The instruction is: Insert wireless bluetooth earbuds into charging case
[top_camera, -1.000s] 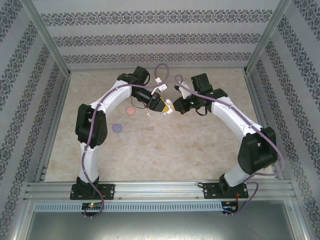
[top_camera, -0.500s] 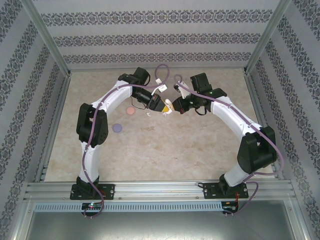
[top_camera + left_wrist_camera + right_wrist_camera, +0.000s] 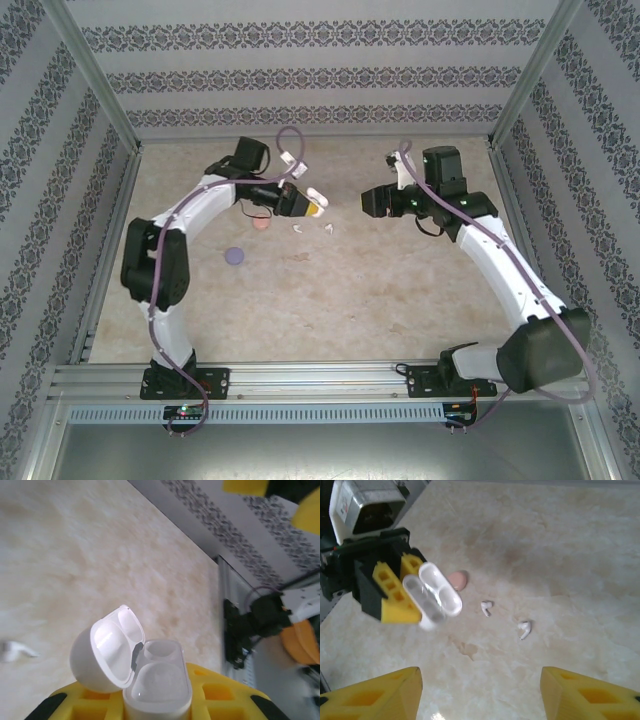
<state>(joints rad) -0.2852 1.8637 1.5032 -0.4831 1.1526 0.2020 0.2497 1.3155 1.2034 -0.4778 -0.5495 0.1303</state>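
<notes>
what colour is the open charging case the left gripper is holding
The open pebble-shaped charging case is glossy white; clearest in the left wrist view.

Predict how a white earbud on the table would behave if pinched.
The white earbud looks tiny and glossy, so it probably weighs little and may slip from the pinch. Its rounded head and thin stem suggest it could pivot or skid on the smooth table.

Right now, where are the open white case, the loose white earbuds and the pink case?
open white case (image 3: 156, 680): left wrist view, inside its base.
first white earbud (image 3: 486, 607): right wrist view, its body.
second white earbud (image 3: 524, 628): right wrist view, its body.
pink case (image 3: 459, 580): right wrist view, its top.
</notes>
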